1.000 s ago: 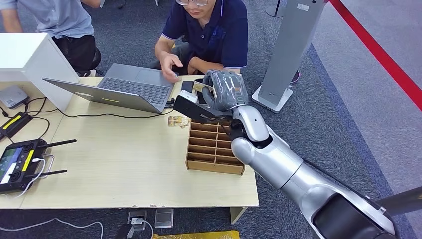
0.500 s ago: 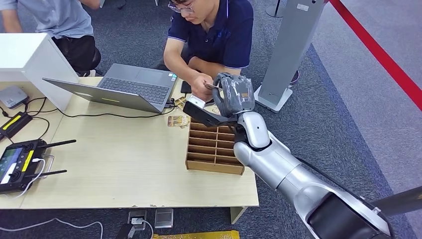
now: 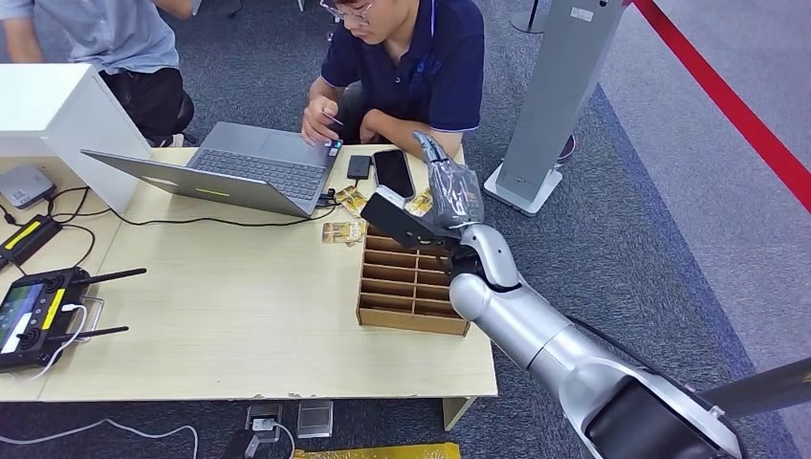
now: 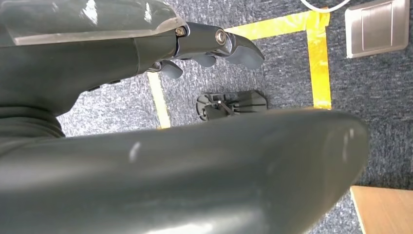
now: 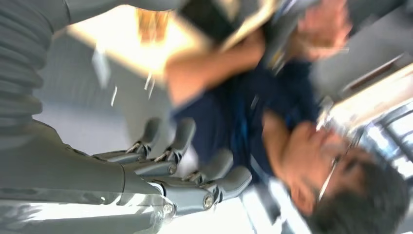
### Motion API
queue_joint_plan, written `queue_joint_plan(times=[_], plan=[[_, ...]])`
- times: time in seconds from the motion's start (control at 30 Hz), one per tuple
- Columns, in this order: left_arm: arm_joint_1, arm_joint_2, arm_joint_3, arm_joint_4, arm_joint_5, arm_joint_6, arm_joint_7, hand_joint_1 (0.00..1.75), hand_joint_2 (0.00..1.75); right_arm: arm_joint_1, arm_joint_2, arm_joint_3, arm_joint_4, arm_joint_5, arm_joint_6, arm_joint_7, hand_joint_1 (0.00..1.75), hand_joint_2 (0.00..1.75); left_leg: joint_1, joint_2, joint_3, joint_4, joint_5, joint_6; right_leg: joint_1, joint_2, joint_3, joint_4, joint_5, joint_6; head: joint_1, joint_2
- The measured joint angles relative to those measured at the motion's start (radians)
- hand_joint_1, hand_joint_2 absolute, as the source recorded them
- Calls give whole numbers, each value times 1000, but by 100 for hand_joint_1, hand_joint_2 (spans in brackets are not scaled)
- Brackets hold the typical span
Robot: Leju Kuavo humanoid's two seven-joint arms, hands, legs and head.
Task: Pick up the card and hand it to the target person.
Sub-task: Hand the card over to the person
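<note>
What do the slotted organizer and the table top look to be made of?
The slotted organizer looks like thin unfinished wood or fibreboard: matte brown, flat cut dividers. The table top looks like pale wood-grain laminate over board: smooth, faintly streaked, with chips along its front edge.

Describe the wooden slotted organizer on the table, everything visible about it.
The wooden organizer is a low, brown, open-topped box that looks like thin plywood or cardboard, split by a lengthwise wall into two columns of narrow slots. The slots in view look empty. It lies flat near the table's right edge. The robot's right arm crosses above its far right corner, hiding part of it. A card lies just beyond its far left corner.
</note>
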Motion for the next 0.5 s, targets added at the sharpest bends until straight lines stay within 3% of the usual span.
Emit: queue_joint_plan(times=[0.1, 0.27, 0.5], plan=[[8, 0, 0, 0, 9, 7, -8, 0, 0, 44, -3, -28, -47, -240, 51, -108, 0, 175, 0, 0, 0, 0, 0, 0, 0, 0, 0, 0, 0, 0, 0, 0], [29, 3, 0, 0, 25, 12, -23, 0, 0, 146, -53, -74, -183, -496, 81, -194, 0, 175, 0, 0, 0, 0, 0, 0, 0, 0, 0, -1, 0, 0, 1, 0], [46, 6, 2, 0, 38, 13, -28, 0, 0, 317, -150, -142, -391, -599, 114, -234, 0, 175, 0, 0, 1, 0, 0, 0, 0, 0, 0, -1, 0, 0, 0, 0]])
